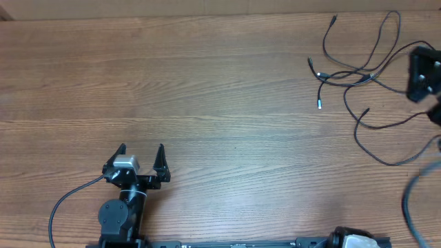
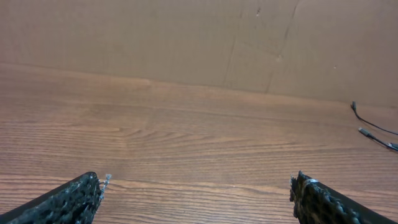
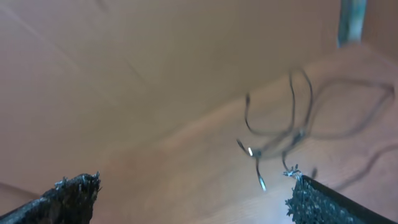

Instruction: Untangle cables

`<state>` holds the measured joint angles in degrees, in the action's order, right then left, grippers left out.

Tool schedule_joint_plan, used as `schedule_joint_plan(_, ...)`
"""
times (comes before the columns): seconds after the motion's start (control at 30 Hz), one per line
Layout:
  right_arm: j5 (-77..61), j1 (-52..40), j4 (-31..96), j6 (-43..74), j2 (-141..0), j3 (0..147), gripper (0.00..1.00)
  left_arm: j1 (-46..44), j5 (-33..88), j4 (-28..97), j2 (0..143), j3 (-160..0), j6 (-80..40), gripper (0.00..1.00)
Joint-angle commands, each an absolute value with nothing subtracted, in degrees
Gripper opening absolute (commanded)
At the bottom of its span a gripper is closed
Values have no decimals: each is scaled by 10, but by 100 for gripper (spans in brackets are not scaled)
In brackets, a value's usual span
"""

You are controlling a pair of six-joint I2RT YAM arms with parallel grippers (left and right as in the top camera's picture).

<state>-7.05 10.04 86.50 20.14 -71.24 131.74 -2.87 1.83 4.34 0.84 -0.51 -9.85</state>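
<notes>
The cables (image 1: 358, 76) are several thin black cords lying in a loose tangle on the wood table (image 1: 207, 83) at the far right, with small plug ends pointing left. My left gripper (image 1: 141, 155) stands open at the near left, far from them. In the left wrist view, my left gripper (image 2: 199, 180) has only bare wood between its fingers, and two cable ends (image 2: 373, 127) show at the right edge. My right arm (image 1: 422, 72) is a motion-blurred dark shape just right of the tangle. My right gripper (image 3: 193, 180) is open and holds nothing, with the cables (image 3: 286, 130) blurred ahead to the right.
A cardboard wall (image 2: 186, 37) stands behind the table's far edge. The left arm's thicker black lead (image 1: 62, 207) curves along the near left. A blurred grey lead (image 1: 413, 193) hangs at the near right, and the arms' base rail (image 1: 241, 244) runs along the front.
</notes>
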Motion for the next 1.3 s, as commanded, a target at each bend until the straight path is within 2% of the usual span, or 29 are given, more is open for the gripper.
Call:
schedule_joint_plan(0.0,-65,97,832,210,-682,1283,100,-26,13,45,3,-3,-83,100)
schedule_joint_plan(0.23,-91,97,691,229,-594,1069,100,-26,13,45,3,-3,-83,100)
schedule_joint_plan(0.4,-141,97,472,264,-499,823,100,-26,13,45,3,-3,-83,100)
schedule_joint_plan(0.57,-142,97,317,339,-429,642,100,-26,13,45,3,-3,-83,100)
schedule_joint_plan(0.73,-137,90,170,345,-355,463,100,-26,13,45,3,-3,-83,100)
schedule_joint_plan(1.03,-25,43,86,339,-206,243,100,-26,13,45,3,-3,-83,100)
schedule_joint_plan(1.27,-3,1,64,193,-107,165,100,-26,13,45,3,-3,-83,100)
